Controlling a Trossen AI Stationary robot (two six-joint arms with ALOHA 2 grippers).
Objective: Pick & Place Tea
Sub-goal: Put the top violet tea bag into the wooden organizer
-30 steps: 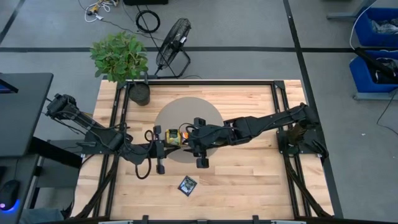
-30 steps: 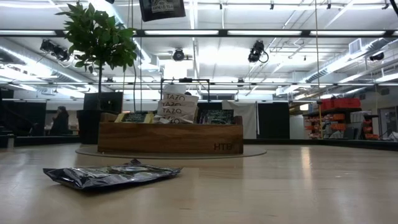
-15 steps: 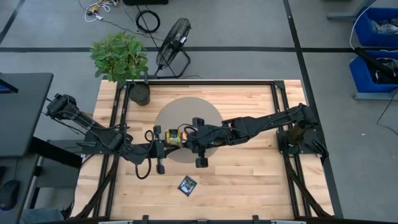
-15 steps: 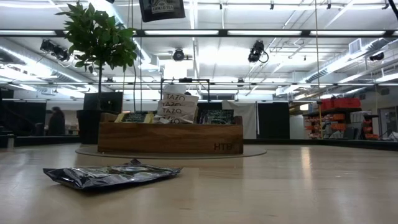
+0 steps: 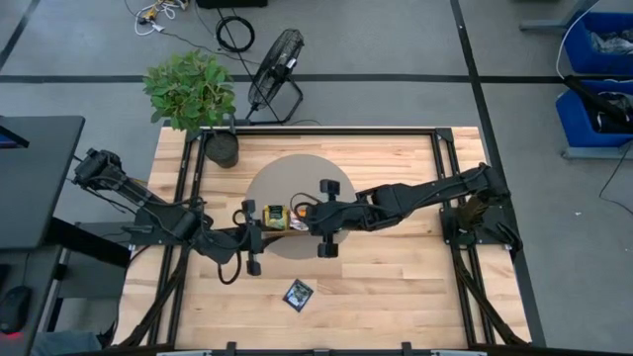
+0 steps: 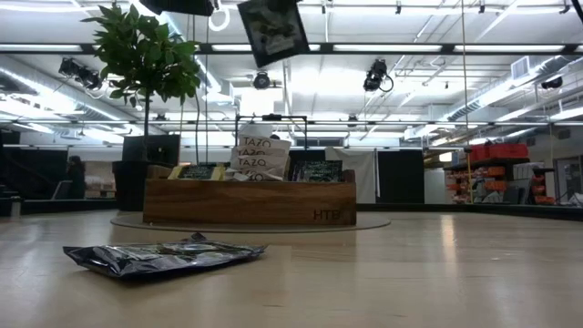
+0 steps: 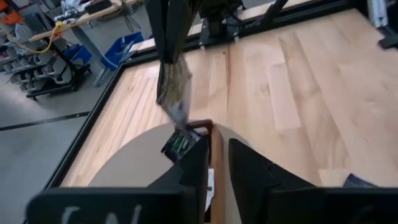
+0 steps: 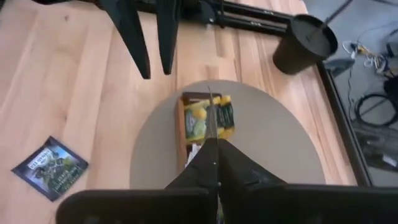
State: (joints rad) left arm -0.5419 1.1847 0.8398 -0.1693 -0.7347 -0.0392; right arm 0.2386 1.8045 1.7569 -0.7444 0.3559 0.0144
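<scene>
A sachet (image 8: 209,118) is pinched edge-on in the closed fingers of the right gripper (image 8: 211,140) above the tray (image 6: 248,201). The left gripper (image 7: 214,149) is seen slightly parted, empty. A dark sachet (image 5: 299,293) lies on the desk (image 5: 396,287) at 6 o'clock of the tray.

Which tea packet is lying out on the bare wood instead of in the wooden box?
The dark navy sachet lies flat and alone on the bare table; the other sachets sit in the wooden tray on the round mat, except the one held in the right gripper.
</scene>
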